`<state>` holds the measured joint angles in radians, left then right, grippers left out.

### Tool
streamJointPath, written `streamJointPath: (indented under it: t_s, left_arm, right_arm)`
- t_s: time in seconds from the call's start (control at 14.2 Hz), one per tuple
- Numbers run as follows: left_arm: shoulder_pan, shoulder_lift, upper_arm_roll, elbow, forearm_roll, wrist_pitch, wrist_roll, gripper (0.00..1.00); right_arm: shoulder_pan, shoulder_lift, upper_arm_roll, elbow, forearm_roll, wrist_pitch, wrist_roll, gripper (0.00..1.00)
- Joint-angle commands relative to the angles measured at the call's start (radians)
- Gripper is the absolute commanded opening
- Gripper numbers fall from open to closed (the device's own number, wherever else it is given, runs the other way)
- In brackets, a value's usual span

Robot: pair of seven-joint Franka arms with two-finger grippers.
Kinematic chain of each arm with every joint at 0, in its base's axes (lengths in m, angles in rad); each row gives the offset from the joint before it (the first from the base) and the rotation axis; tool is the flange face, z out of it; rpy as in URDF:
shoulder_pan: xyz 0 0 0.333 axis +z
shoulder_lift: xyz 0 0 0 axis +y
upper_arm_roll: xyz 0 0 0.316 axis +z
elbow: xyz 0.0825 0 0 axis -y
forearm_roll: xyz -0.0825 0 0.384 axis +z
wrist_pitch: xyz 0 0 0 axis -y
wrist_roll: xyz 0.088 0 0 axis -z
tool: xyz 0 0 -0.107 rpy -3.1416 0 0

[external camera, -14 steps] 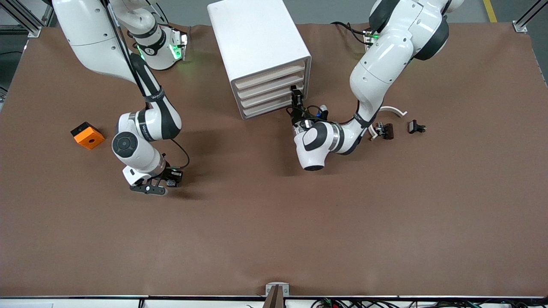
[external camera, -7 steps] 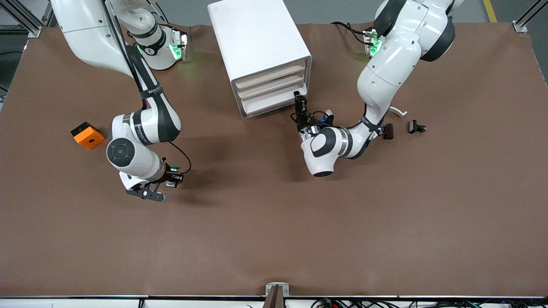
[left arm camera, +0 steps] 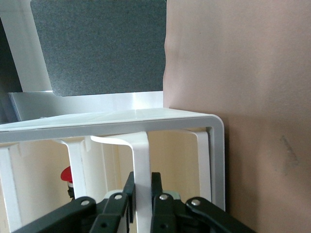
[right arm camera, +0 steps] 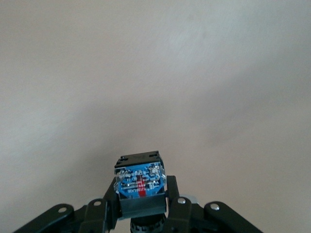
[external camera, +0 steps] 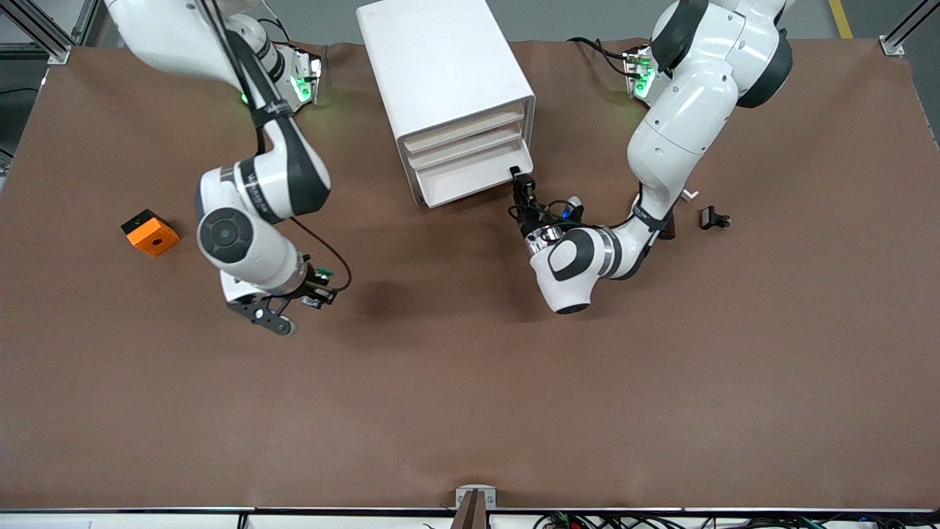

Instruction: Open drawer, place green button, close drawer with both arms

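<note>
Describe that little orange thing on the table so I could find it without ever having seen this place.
Start at the big white box cabinet with four drawers standing on the brown table, then look toward the right arm's end of the table. There, alone on the mat and nearer the front camera than the cabinet, lies the small orange block. A round hole in its top and one black side mark it out.

I see a wide tabletop (external camera: 470, 411) covered in a brown mat, evenly lit. Grey floor (external camera: 558, 18) shows past its edge by the bases, with aluminium frame posts (external camera: 899, 33) at the corners and a yellow floor line (external camera: 841, 18).
</note>
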<state>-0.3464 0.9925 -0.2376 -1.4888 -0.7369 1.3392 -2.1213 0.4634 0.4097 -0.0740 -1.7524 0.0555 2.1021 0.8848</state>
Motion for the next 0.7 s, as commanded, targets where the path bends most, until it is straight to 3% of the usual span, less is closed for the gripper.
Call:
streamJointPath:
  t_s: [0.0, 0.63]
  left_arm:
    - [0.027, 0.003, 0.012, 0.009, -0.001, -0.025, 0.006, 0.13]
    - [0.070, 0.031, 0.050, 0.065, -0.025, -0.025, 0.004, 0.13]
  right_arm:
    - [0.098, -0.032, -0.009, 0.001, 0.003, -0.017, 0.201, 0.00]
    - [0.357, -0.137, -0.009, 0.002, -0.003, -0.148, 0.704, 0.00]
